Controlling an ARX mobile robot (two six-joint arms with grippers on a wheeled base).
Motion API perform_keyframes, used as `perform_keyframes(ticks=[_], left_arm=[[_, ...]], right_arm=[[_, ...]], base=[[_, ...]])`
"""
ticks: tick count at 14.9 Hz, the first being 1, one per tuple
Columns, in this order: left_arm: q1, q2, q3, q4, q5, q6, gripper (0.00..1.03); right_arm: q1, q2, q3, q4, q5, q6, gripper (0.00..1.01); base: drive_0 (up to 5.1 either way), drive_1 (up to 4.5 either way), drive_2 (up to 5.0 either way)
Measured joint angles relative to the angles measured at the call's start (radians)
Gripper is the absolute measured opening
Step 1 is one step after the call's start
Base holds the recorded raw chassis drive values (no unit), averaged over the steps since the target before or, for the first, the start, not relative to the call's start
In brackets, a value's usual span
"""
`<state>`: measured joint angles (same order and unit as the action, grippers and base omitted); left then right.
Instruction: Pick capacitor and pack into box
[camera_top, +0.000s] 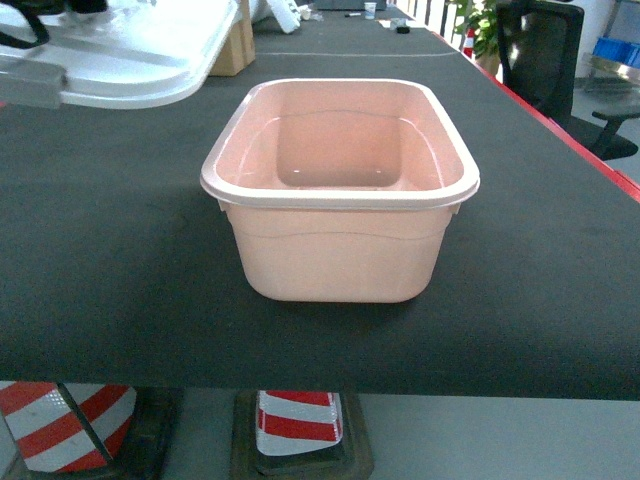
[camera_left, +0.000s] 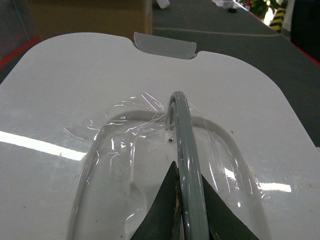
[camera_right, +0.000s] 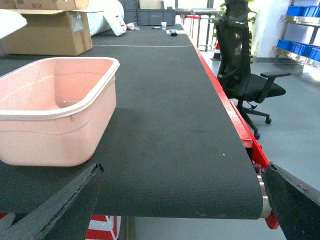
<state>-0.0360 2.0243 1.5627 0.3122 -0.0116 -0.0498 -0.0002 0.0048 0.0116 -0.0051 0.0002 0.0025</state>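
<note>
box (camera_top: 340, 190): on the bench (camera_top: 120, 280), near its front edge, at the middle
lid (camera_top: 130, 50): behind and left of the box, apart from it
cardboard carton (camera_right: 47, 30): behind the lid, farther back on the bench
office chair (camera_right: 245, 75): off the bench's right edge, on the floor
cones (camera_top: 300, 420): under the bench's front edge

Dark wedge-shaped fingers (camera_left: 162, 212) with worn, frayed edges; right fingers (camera_right: 55, 210) equally dark

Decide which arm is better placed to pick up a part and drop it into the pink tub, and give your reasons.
Probably the right. The right gripper is open and empty near the tub, while the left gripper is shut on the grey handle of the white lid, so it is occupied.
</note>
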Motion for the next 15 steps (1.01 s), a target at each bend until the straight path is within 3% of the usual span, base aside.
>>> perform_keyframes(ticks=[2,3,4,5,8,12,15], left_arm=[[-0.072,-0.028,-0.013,-0.047,-0.043,-0.027,0.02],[-0.118,-0.045,-0.025,-0.077,-0.086,-0.033,0.02],[-0.212,-0.057,-0.034,-0.086,-0.164,-0.042,0.02],[-0.266,-0.058,-0.034,-0.093,-0.208,-0.053,0.02],[-0.391,-0.029,-0.012,-0.102,-0.324,-0.082,0.02],[-0.467,0.026,0.036,-0.13,-0.416,-0.127,0.02],[-0.482,0.056,0.048,-0.148,-0.43,-0.154,0.02]], right_arm=[[0.0,0.0,0.0,0.0,0.0,0.0,0.98],[0.0,0.0,0.0,0.0,0.0,0.0,0.98],[0.0,0.0,0.0,0.0,0.0,0.0,0.98],[0.0,0.0,0.0,0.0,0.0,0.0,0.98],[0.0,0.0,0.0,0.0,0.0,0.0,0.98],[0.0,0.0,0.0,0.0,0.0,0.0,0.98],[0.0,0.0,0.0,0.0,0.0,0.0,0.98]], base=[[0.0,0.0,0.0],[0.0,0.0,0.0],[0.0,0.0,0.0],[0.0,0.0,0.0],[0.0,0.0,0.0],[0.0,0.0,0.0],[0.0,0.0,0.0]])
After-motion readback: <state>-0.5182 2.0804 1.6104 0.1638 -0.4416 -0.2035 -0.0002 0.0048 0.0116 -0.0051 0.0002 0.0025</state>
